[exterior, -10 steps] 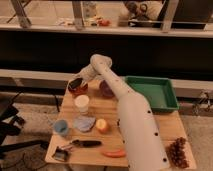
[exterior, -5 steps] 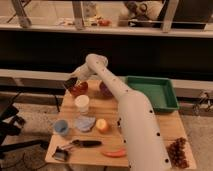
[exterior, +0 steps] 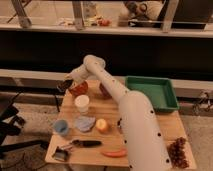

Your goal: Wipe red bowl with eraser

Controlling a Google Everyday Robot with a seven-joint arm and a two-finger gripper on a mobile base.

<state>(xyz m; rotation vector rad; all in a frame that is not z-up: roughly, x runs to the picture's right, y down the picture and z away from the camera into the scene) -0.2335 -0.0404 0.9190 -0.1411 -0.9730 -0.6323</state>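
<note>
Standing by the light wooden table (exterior: 170,125), I see the dark two-finger gripper (exterior: 63,86) hanging over its far left corner. It sits just left of the small round orange-red bowl (exterior: 78,89), well above rim height. Its fingers are pressed together, and a dark lump sits at their tip. I take that lump for the eraser, pinched there so a flat face can rub the bowl, but I cannot separate it from the fingers. The wrist leans in from the right, which would let the tip sweep along the bowl's outer wall or dip over the rim. Toward the near left corner stand a small blue cup (exterior: 61,127) and a black-handled tool (exterior: 82,143), well apart from the bowl. A white cylindrical cup (exterior: 82,103) stands just in front of the bowl, close enough that a wide wiping stroke could knock it. Next come a crumpled blue pad (exterior: 84,123), a round orange fruit (exterior: 102,125) and a long red-orange vegetable (exterior: 115,153) by the near edge. The thick white arm (exterior: 135,120) crosses the middle, half hiding a dark purple bowl (exterior: 104,91). Further right, a green plastic tray (exterior: 152,92) fills the far right corner, and a dark bunch of grapes (exterior: 177,150) lies at the near right corner.
</note>
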